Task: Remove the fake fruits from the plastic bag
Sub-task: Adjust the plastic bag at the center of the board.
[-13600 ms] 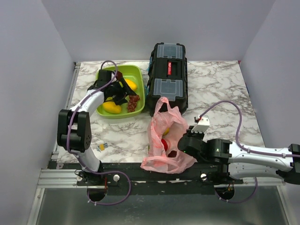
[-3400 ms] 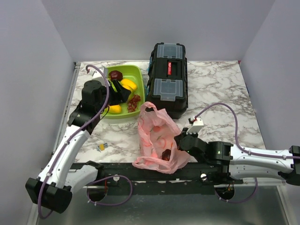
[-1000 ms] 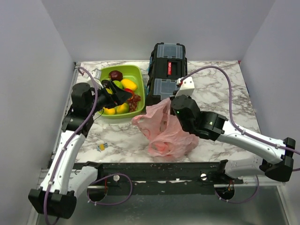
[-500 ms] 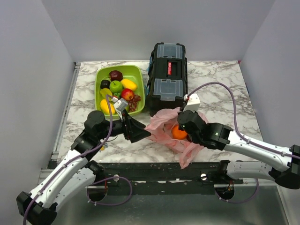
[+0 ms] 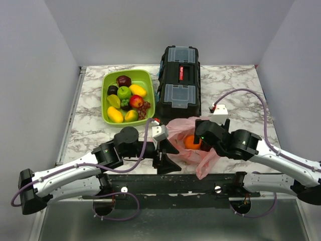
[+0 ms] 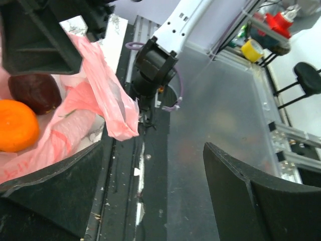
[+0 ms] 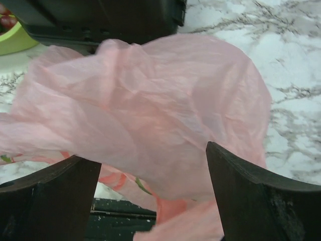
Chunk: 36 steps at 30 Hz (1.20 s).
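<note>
The pink plastic bag lies crumpled near the table's front edge, its mouth facing left. An orange shows in the mouth. In the left wrist view the orange lies beside a dark red fruit on the bag's film. My left gripper is open just left of the bag, nothing between its fingers; it faces out over the front rail. My right gripper stands open over the bag, and in its wrist view the loose pink film bulges between the wide-apart fingers.
A lime-green tray at the back left holds several fruits. The black toolbox stands right behind the bag and also fills the top of the right wrist view. The black front rail runs under my left gripper.
My right gripper has opened and let go of the bag, which has sunk onto the table. My left arm has swung right, high along the front edge, up to the bag's mouth.
</note>
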Each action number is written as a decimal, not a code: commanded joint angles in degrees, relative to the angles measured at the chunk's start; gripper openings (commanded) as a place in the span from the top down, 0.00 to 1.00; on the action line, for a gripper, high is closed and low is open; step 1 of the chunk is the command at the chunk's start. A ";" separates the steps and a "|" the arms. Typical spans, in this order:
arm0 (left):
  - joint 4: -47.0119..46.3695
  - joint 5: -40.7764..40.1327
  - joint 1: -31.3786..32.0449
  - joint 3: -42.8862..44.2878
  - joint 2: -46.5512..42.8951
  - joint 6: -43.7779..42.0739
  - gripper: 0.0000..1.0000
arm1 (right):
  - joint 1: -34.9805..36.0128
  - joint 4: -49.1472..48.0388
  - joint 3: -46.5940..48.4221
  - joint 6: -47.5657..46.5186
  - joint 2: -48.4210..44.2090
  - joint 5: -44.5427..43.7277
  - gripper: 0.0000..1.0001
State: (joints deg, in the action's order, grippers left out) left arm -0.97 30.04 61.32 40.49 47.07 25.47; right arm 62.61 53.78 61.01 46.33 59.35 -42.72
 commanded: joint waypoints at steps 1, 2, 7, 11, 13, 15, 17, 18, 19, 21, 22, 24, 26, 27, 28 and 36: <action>-0.66 -8.98 4.91 3.69 4.55 -7.30 0.21 | -0.20 11.65 2.53 7.86 -4.74 1.74 0.12; -0.70 -10.06 6.01 4.36 5.91 -8.24 0.21 | -0.20 12.76 2.45 8.91 -6.37 2.20 0.12; -0.69 -15.84 10.22 7.29 11.71 -12.65 0.21 | -0.18 18.00 -0.23 15.72 -13.00 3.86 0.10; -1.88 -19.16 12.03 7.91 14.62 -14.25 0.21 | -0.16 16.15 -5.06 18.32 -15.13 7.26 0.10; -1.83 -21.59 12.99 8.34 15.56 -14.94 0.21 | -0.16 14.41 -8.03 19.36 -13.96 8.47 0.10; -1.68 -23.37 13.72 8.47 15.70 -15.43 0.20 | -0.19 14.97 -10.26 22.47 -11.60 7.83 0.10; -1.99 -25.06 14.34 8.06 15.22 -15.78 0.19 | -0.18 17.19 -11.27 27.50 -8.96 6.06 0.10; -2.10 -25.65 14.52 7.66 14.96 -15.88 0.19 | -0.17 18.53 -11.35 29.87 -7.84 5.26 0.10; -2.03 -26.04 14.69 7.36 14.60 -15.89 0.19 | -0.20 19.23 -11.36 31.39 -7.29 4.26 0.10; -2.23 -26.61 14.81 6.60 14.15 -15.51 0.19 | -0.19 19.06 -11.90 33.73 -7.23 2.24 0.01; -2.20 -26.61 14.79 6.34 14.02 -15.31 0.19 | -0.13 17.61 -12.45 33.46 -7.55 1.26 0.00; -2.11 -26.81 14.96 6.15 13.93 -15.11 0.19 | -0.14 15.48 -13.62 36.11 -7.82 -0.40 0.00; -1.67 -28.02 15.04 6.18 14.00 -14.92 0.19 | -0.13 14.09 -15.05 39.16 -6.98 -1.73 0.00; -1.37 -28.71 15.06 6.26 13.94 -14.84 0.19 | -0.20 14.84 -15.51 41.53 -5.72 -2.51 0.00; -1.22 -29.43 15.14 6.23 13.88 -14.69 0.19 | -0.15 15.83 -15.89 43.86 -4.36 -3.17 0.00; -2.37 -31.89 15.16 5.85 15.57 -13.28 0.19 | -0.16 9.25 -17.21 36.24 1.12 -2.00 0.13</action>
State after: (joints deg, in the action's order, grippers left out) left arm -2.11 0.67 76.01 46.54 61.89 11.29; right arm 62.52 69.30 44.75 88.07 61.80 -43.64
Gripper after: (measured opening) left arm 0.811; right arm 0.924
